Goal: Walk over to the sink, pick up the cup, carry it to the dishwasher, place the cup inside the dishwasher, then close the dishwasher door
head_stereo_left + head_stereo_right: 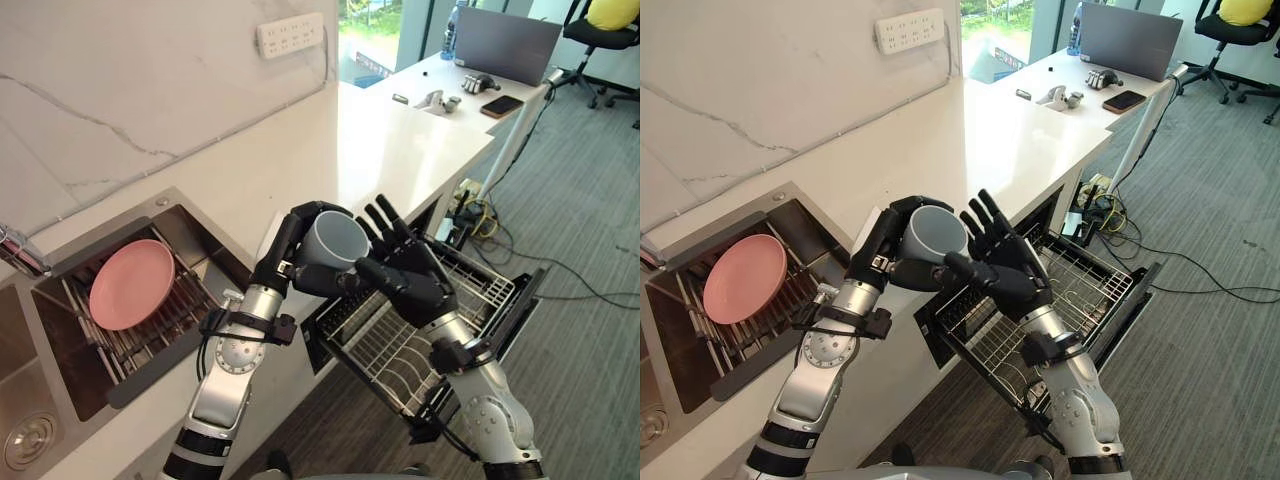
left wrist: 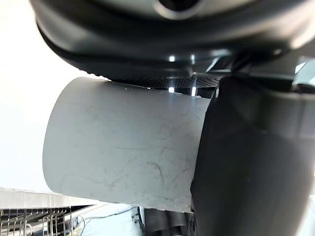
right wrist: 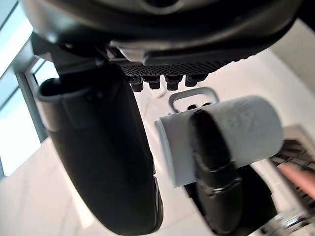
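My left hand [image 1: 288,252] is shut on a grey cup [image 1: 337,240], held tilted in the air above the counter's front edge, mouth turned up. In the left wrist view the cup [image 2: 123,147] lies against the palm with the thumb [image 2: 256,162] wrapped round it. Right beside the cup's mouth is my right hand [image 1: 408,278], open, fingers straight and spread, thumb reaching under the rim. In the right wrist view the cup [image 3: 236,128] has a left-hand finger across it. Below both hands the dishwasher's wire rack [image 1: 455,305] is pulled out over the lowered door [image 1: 520,310].
A pink plate [image 1: 130,283] stands in the sink [image 1: 60,350] rack to the left. The white counter [image 1: 400,140] runs ahead, with a power strip [image 1: 290,35] on the wall. A laptop [image 1: 505,45] and phone [image 1: 501,105] lie at its far end. Cables [image 1: 500,235] trail on the floor.
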{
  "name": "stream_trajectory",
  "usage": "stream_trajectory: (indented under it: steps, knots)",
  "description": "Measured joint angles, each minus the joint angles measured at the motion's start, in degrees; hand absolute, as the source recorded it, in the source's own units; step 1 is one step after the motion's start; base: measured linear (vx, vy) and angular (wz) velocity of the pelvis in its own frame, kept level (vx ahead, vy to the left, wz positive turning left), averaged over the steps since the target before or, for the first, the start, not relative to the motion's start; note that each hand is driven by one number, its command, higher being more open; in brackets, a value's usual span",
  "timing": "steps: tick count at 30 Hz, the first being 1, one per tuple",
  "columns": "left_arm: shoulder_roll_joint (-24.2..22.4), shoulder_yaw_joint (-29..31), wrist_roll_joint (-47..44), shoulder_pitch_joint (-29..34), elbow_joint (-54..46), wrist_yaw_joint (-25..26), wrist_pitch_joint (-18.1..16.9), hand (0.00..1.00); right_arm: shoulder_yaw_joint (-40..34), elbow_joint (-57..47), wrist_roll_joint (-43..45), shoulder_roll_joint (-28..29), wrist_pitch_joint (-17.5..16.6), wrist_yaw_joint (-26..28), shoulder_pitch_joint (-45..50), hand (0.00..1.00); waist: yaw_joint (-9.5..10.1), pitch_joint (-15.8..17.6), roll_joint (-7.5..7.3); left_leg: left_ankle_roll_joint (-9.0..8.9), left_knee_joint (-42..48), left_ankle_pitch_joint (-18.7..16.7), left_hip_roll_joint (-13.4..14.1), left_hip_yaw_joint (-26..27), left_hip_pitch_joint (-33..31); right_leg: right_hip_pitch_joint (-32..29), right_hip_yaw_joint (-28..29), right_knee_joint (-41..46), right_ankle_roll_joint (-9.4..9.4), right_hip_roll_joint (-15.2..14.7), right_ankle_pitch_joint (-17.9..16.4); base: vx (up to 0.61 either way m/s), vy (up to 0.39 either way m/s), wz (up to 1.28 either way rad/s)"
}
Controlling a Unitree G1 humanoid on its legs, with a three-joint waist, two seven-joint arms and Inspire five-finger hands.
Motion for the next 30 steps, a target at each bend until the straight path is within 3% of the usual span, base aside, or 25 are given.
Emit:
stream_trajectory:
  steps: [4, 16, 30]
  knots:
    - [0.19, -0.01, -0.07, 0.09, 0.00, 1.67, 0.02, 0.00, 2.49, -1.21, -7.84, -0.34, 0.01, -5.05, 0.02, 1.00, 0.05, 0.00, 0.00, -0.08, -0.01, 0.62, 0.13, 0.03, -0.43, 0.02, -0.44, -1.03, 0.03, 0.26, -0.06, -0.05, -0.015, -0.02]
    - [0.40, -1.71, -0.79, 0.56, 0.00, 4.97, 1.64, 0.00, 7.47, -4.11, -12.04, -0.20, 0.02, -19.25, -0.85, 1.00, 0.02, -0.05, 0.05, 0.02, -0.05, 1.70, 0.37, -0.11, -0.29, 0.10, -0.51, -1.53, -0.15, 0.50, -0.42, -0.05, -0.007, 0.00]
    - [0.16, -2.33, -1.29, 0.60, 0.00, 6.12, 2.13, 0.00, 11.44, -1.30, -10.44, -0.19, 0.33, -22.63, -5.32, 1.00, 0.11, -0.58, 0.06, 0.13, -0.05, 2.42, 0.36, -1.40, -0.48, 1.10, -1.85, -1.91, 0.13, 0.58, -0.24, -0.02, -0.003, 0.04]
